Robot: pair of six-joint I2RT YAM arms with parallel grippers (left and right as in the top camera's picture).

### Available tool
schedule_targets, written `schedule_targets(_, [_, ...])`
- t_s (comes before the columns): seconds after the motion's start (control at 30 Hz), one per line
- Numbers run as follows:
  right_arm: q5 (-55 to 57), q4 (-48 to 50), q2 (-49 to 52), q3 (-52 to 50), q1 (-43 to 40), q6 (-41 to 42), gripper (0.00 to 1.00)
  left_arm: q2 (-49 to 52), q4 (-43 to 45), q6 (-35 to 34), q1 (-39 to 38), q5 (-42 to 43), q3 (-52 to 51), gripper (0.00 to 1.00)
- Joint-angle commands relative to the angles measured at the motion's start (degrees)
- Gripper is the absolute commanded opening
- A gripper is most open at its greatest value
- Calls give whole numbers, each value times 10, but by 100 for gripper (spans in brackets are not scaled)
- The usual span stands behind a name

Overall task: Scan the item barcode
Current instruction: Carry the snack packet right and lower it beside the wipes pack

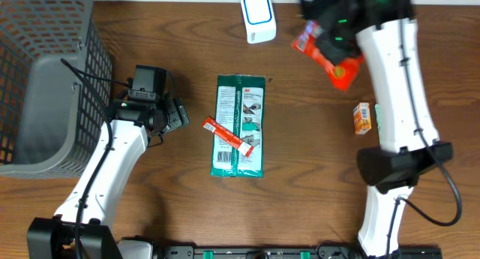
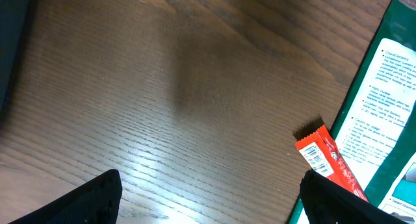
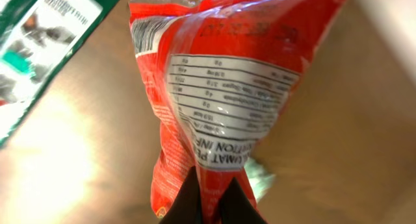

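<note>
Red snack bag (image 3: 227, 87), its nutrition table and barcode (image 3: 146, 32) showing, is pinched in the clenched right gripper (image 3: 211, 201), near the white scanner (image 1: 259, 17). Left gripper (image 2: 214, 208) gapes wide, holding nothing, near a green 3M pack (image 1: 240, 124).

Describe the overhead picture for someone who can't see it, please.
The right gripper holds a red bag near a white scanner at the far edge of the table. The left gripper hangs open beside a green pack with a red bar lying across its edge. A grey basket stands at left, an orange box at right.
</note>
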Motion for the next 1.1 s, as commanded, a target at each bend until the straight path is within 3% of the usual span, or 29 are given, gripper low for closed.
schedule_targets(0.0, [-142, -5, 11, -29, -54, 63, 1, 3, -1, -3, 2, -5, 6, 88])
schedule_targets(0.27, [-152, 17, 11, -166, -150, 91, 1, 3, -1, -3, 2, -5, 6, 89])
schedule_targets(0.6, [-145, 163, 11, -379, -190, 115, 1, 3, -1, -3, 2, -5, 6, 89])
schedule_targets(0.93, [-66, 193, 11, -440, -190, 136, 2, 3, -1, -3, 2, -5, 6, 89])
schedule_targets(1.07, [-59, 202, 11, -441, -190, 136, 11, 3, -1, -3, 2, -5, 6, 88])
